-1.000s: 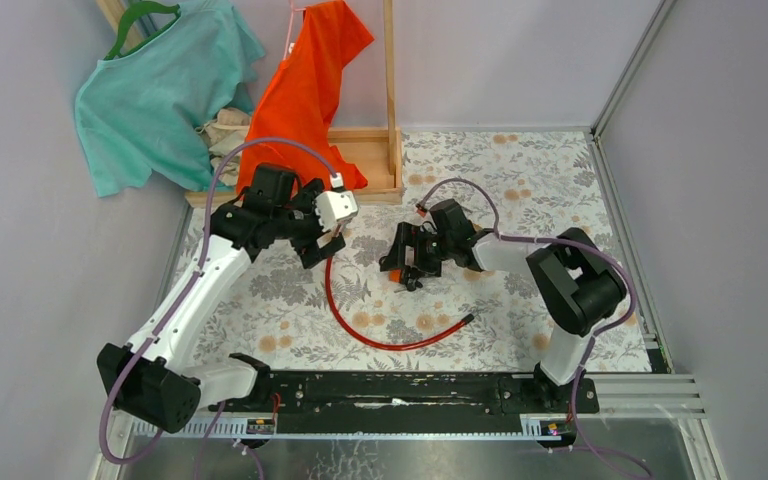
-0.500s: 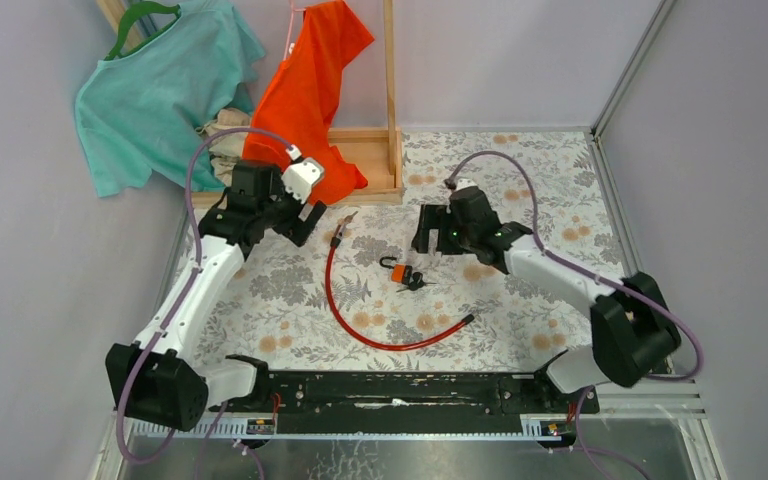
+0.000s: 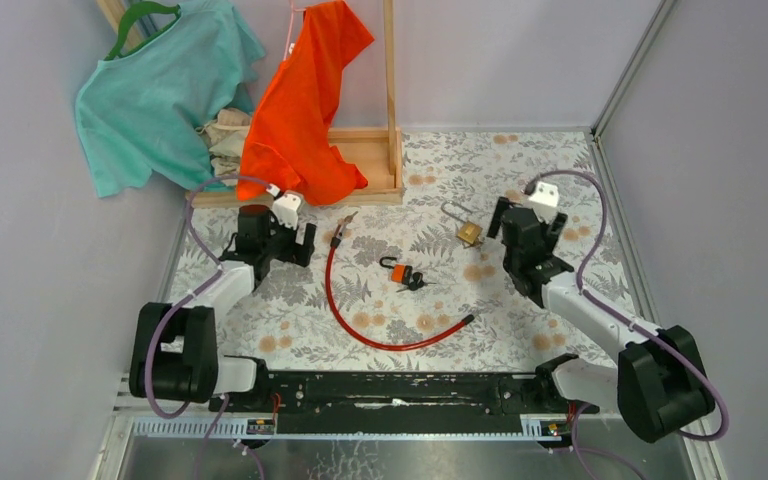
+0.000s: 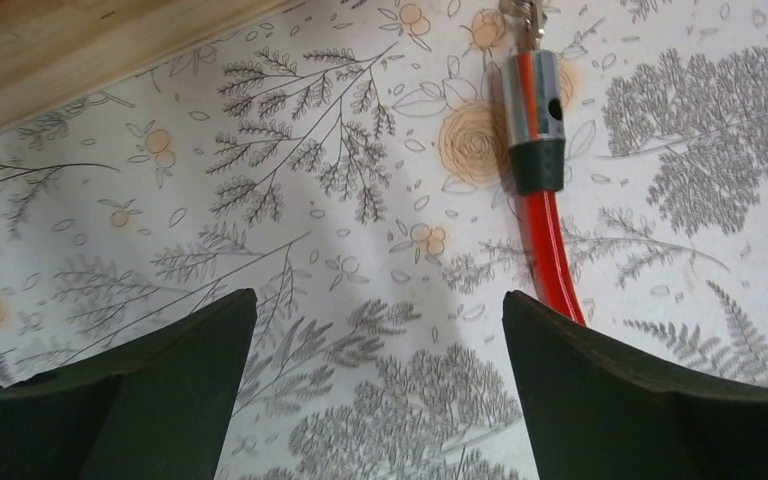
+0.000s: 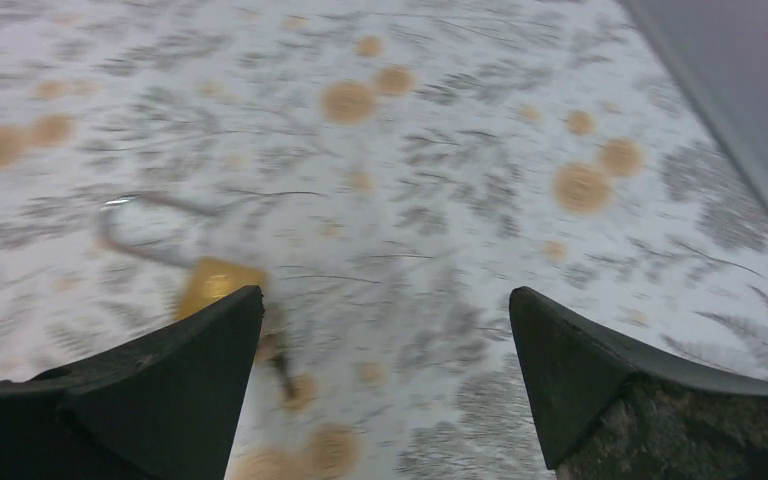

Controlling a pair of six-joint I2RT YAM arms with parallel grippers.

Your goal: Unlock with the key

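Item: orange padlock (image 3: 391,265), key (image 3: 412,281) just beside it, mid-table (image 3: 520,160), apart from the red cable (image 3: 360,325).
We judge unlocking done or nearly so, though we cannot tell if the shackle is open. Left end effector (image 4: 380,305) and right end effector (image 5: 385,300) gape wide, empty. Floral surface, grey walls, hung shirts (image 3: 305,90) behind.

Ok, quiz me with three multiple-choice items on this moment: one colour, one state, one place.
1. Cable colour? A blue; B red; C green.
2. Left gripper? A open, empty; B shut, empty; C shut on cable.
3. Padlock lies? A threaded on cable; B in left gripper; C on the table beside right gripper.

Answers: B, the sheath is red in both views. A, the fingers stand apart with only table between them. C, the brass body rests on the table just left of the right gripper.
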